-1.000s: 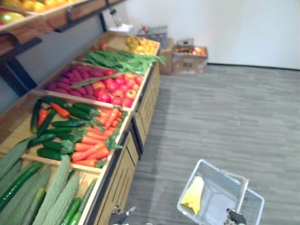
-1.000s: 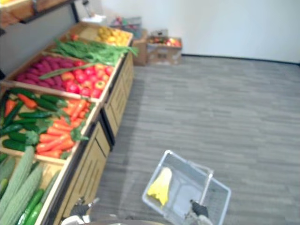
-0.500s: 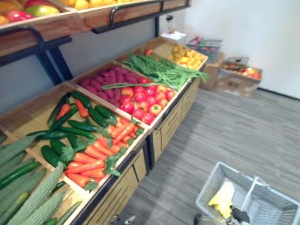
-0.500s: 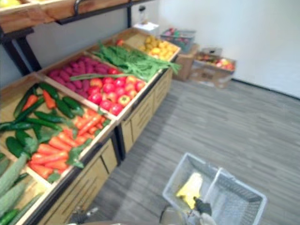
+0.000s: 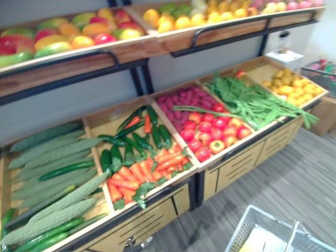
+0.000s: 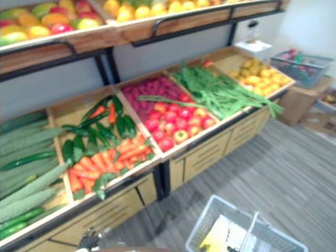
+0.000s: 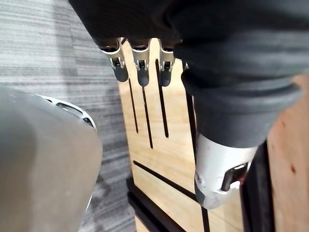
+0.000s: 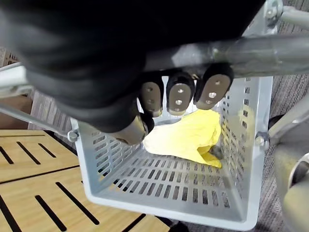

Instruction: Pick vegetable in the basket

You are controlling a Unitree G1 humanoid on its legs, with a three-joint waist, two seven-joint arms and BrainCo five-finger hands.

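By the wooden produce stand (image 5: 231, 169), the right robot hand (image 8: 179, 95) clasps the basket handle (image 8: 232, 50); the left robot hand (image 7: 140, 67) hangs relaxed, empty.

Right hand (image 8: 179, 96) curls round the handle (image 8: 251, 46); left hand (image 7: 143, 72) hangs relaxed.

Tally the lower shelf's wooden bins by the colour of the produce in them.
Mostly green: 2 (gourds, beans)
Green and orange: 1 (carrots with green vegetables)
Purple and red: 1 (tomatoes in front)
Yellow: 1 (yellow fruit)
Total: 5
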